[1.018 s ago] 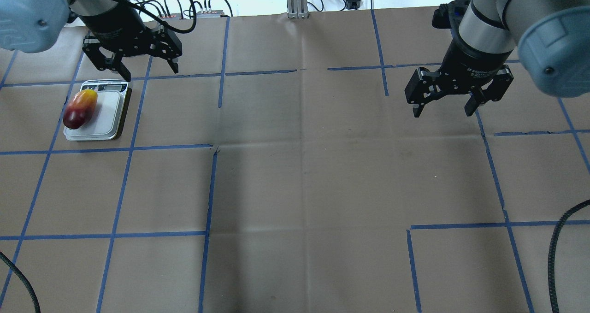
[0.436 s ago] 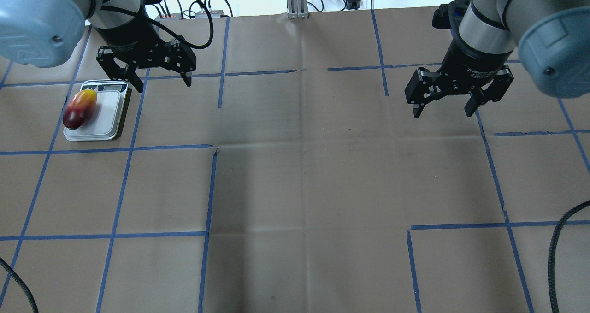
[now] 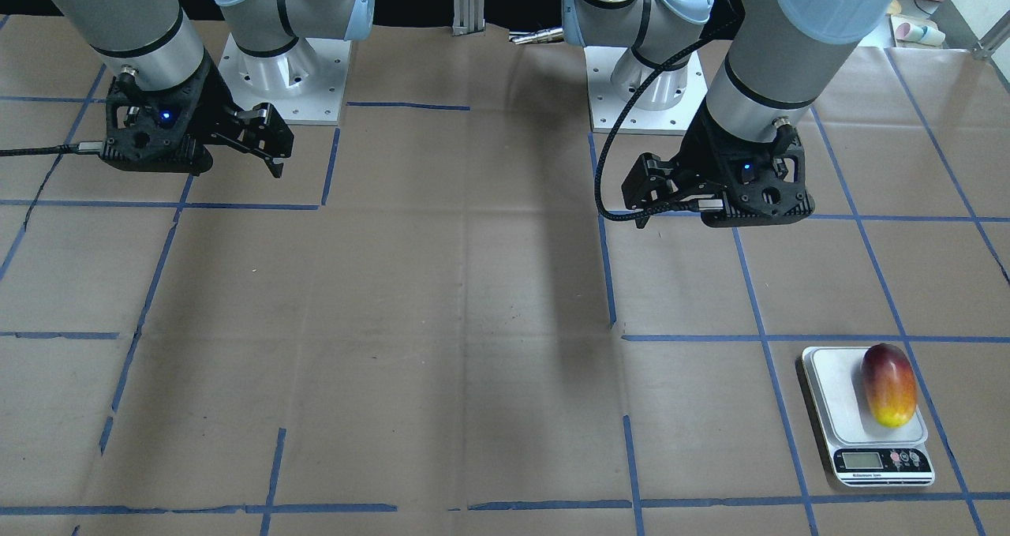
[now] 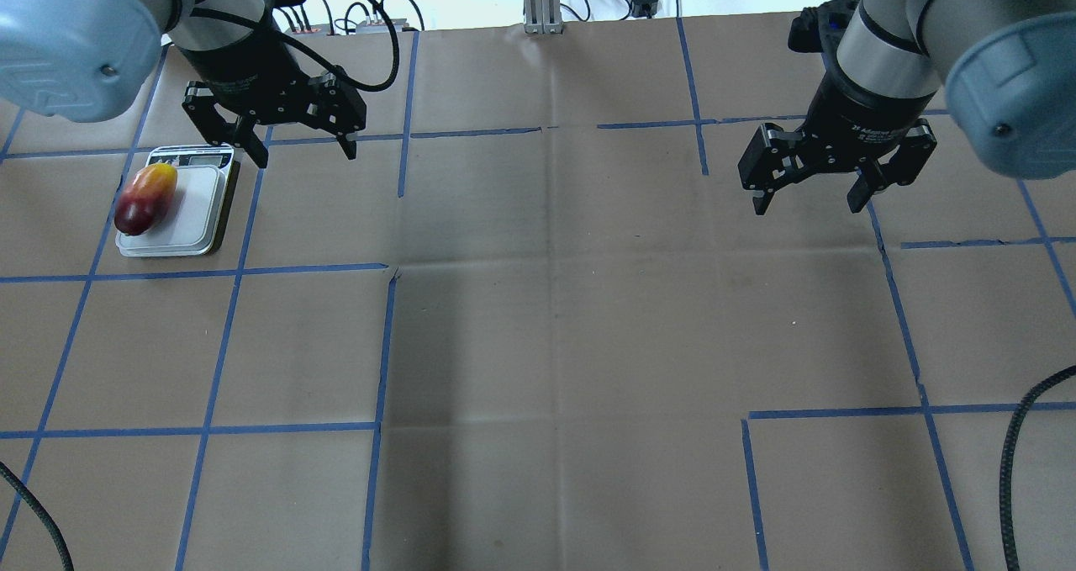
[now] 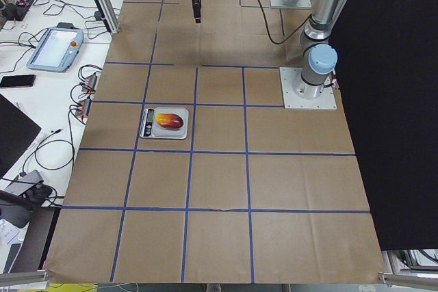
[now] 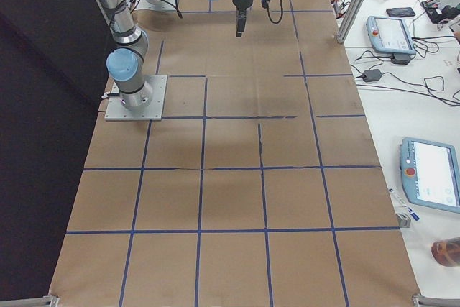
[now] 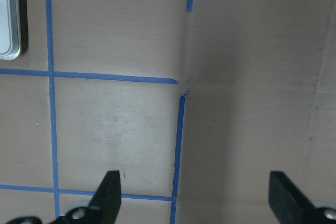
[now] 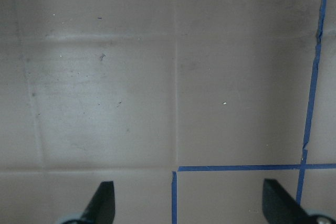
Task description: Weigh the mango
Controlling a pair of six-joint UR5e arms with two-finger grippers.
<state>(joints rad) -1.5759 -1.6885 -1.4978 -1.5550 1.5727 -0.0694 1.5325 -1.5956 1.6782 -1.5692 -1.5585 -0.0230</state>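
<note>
Smooth oval mango (image 4: 145,199), red-to-yellow, on flat white rectangular scale (image 4: 198,211); left pincer (image 4: 306,158), right pincer (image 4: 809,208) spread, empty.

From where I stand, nothing reads cleanly. The scale (image 3: 832,394) has a small display (image 3: 862,462) with a line of print beneath it, both too tiny to read. White lettering circles the body of the right gripper (image 4: 807,208), too blurred to make out.

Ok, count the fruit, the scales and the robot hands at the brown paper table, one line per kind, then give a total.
mango: 1
scale: 1
robot hands: 2 (left hand, right hand)
Total: 4
</note>
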